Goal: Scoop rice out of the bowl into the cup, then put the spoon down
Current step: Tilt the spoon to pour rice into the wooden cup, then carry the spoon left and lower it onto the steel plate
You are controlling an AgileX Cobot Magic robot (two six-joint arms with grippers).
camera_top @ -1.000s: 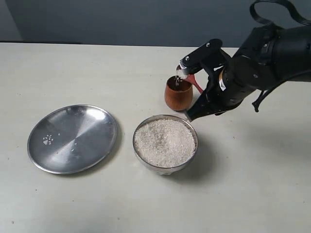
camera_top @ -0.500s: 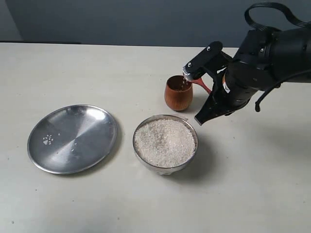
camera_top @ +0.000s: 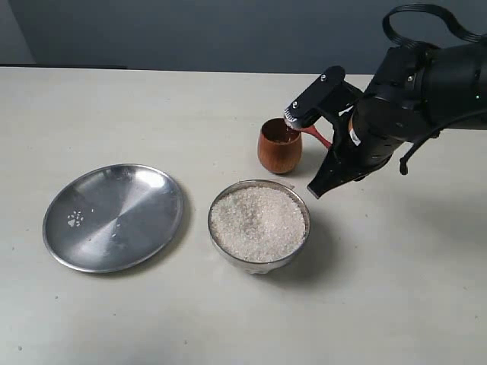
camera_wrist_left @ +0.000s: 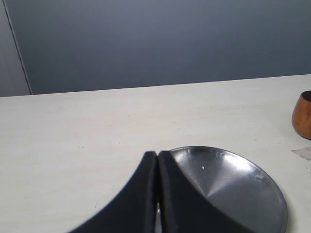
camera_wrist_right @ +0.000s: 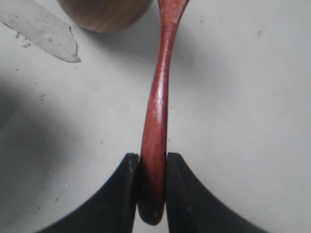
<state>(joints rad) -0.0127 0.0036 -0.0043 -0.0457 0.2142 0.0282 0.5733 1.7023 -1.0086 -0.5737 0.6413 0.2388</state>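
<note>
Quick update: compared to a second ago, the right end effector (camera_wrist_right: 153, 167) has swung a bit toward the right edge of the bench (camera_top: 152, 319), and the grains that were tumbling off the spoon (camera_top: 318, 135) are gone. In the last half second it's barely shifted. The spoon head now sits right at the rim of the cup (camera_top: 278, 148), so I'd guess this pour is basically done.

It's clamped tight on the tail end of the spoon handle. The left end effector (camera_wrist_left: 157, 158) has its fingers pressed together on nothing, held up in front of the plate (camera_top: 114, 217).

The cup stands toward the wall-side edge, and the bowl (camera_top: 262, 266) just in front of it holds plenty of rice (camera_top: 259, 222).

Can't read any brand, label or writing anywhere.
</note>
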